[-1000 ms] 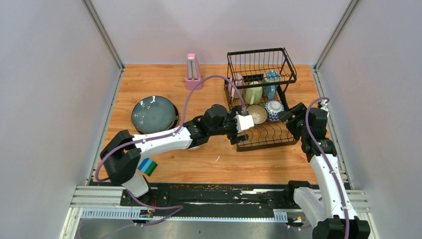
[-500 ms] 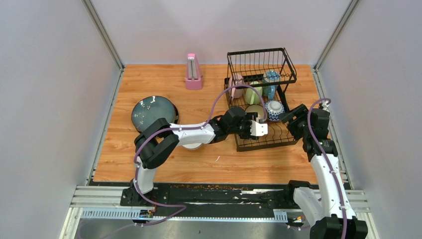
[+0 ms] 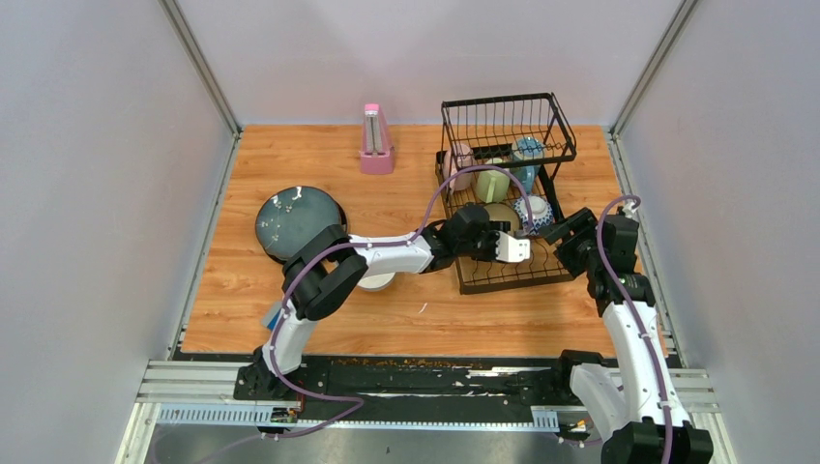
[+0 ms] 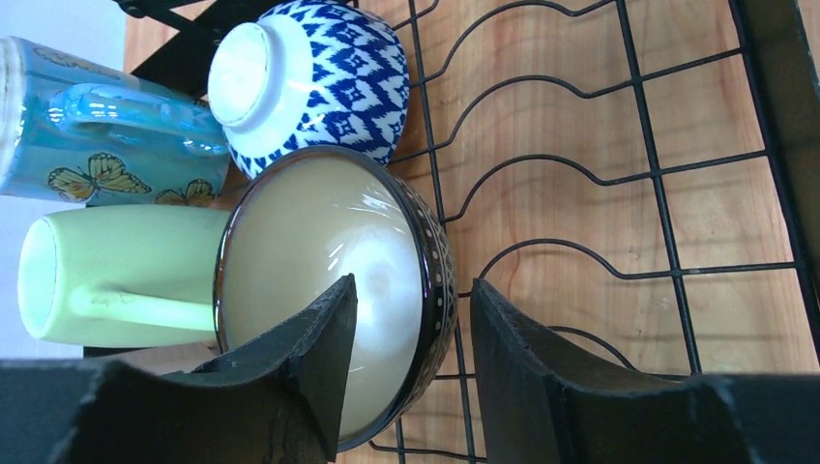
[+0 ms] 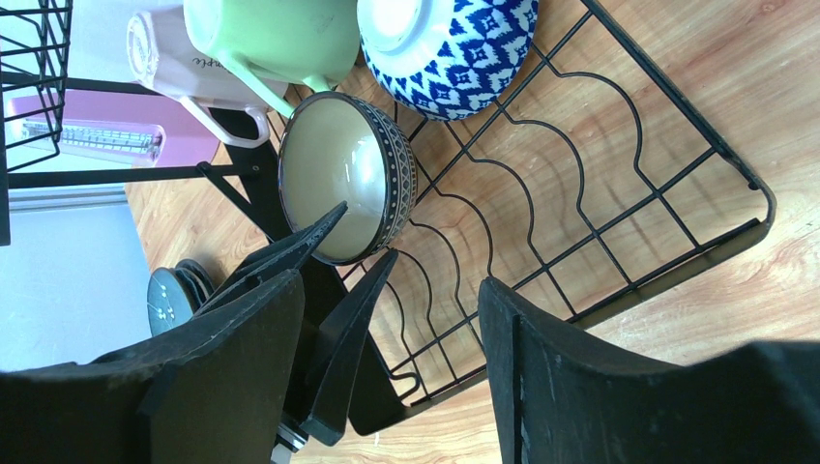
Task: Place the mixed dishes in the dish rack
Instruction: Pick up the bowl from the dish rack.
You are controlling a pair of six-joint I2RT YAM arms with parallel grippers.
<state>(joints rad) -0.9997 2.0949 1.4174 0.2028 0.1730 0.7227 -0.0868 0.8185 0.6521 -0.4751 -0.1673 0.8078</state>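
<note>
The black wire dish rack (image 3: 503, 99) stands at the back right. A dark brown bowl (image 4: 309, 242) with a cream inside leans on edge in its plate slots, also in the right wrist view (image 5: 348, 174). My left gripper (image 4: 413, 290) is open, its jaws astride the bowl's rim with a gap on the outer side; from above it sits over the rack (image 3: 503, 232). My right gripper (image 5: 392, 290) is open and empty above the rack's right front (image 3: 564, 230). The blue-grey plates (image 3: 295, 220) lie stacked at the left.
In the rack sit a blue-patterned bowl (image 4: 319, 77), a pale green mug (image 4: 116, 275), a blue butterfly mug (image 4: 87, 126) and a pink-white mug (image 5: 184, 58). A white bowl (image 3: 375, 281) lies under my left arm. The pink metronome (image 3: 374, 140) stands at the back.
My left gripper has reached further right into the rack, up to the brown bowl, and its elbow has swung right. The right arm has hardly moved.
</note>
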